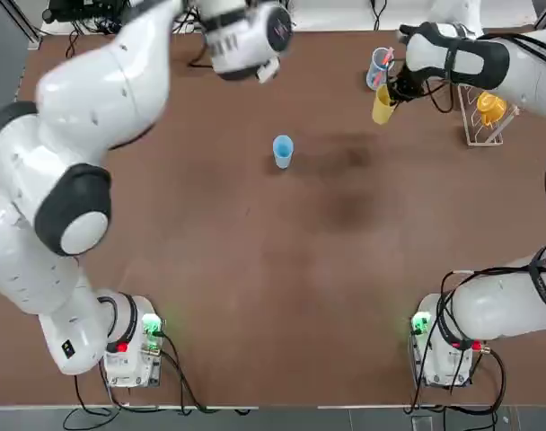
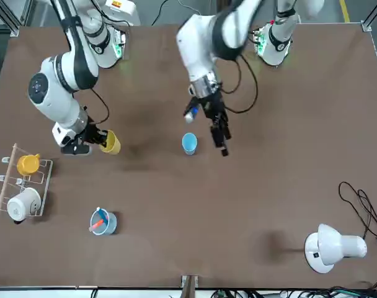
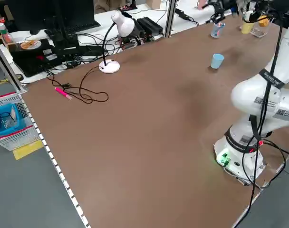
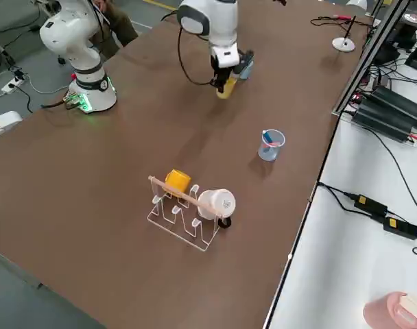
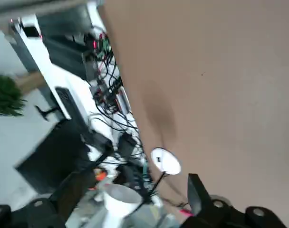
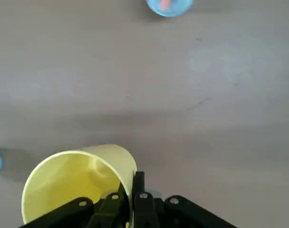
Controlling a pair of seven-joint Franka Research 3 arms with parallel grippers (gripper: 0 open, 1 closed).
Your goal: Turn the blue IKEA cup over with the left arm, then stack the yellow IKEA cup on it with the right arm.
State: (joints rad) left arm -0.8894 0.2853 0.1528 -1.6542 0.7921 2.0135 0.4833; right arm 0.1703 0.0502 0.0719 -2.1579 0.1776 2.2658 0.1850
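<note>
Blue cup [image 1: 283, 151] is seen standing upright on the bench [image 1: 210, 269], mouth up, with neither pincer touching it. The brown bench top is spread beneath everything, and over it both white arms are stretched. The left arm [image 1: 102, 99] is raised high, its pincer [image 2: 207, 127] hung above the bench, parted wide with nothing gripped, apart from the blue cup. Over on the other side, the right arm [image 2: 61, 118] is reached out, and its pincer [image 6: 131, 190] is closed on the wall of the yellow cup, one finger inside the mouth and one outside. By the edge of the bench, well apart from the cups, a white lamp [image 2: 334, 247] is seen, with a dark cable [image 2: 362, 208] looped near it. A wire rack [image 4: 184, 219] is set on the right arm's side, and on it a white mug [image 4: 217, 204] and an orange-yellow mug [image 4: 177, 180] are lodged side by side. Nearby, a clear bluish tumbler [image 4: 271, 147] is stood by itself, with coloured sticks [image 4: 268, 138] leaned inside. And the yellow cup [image 2: 111, 143]: held roughly upright, kept apart from the blue cup.
</note>
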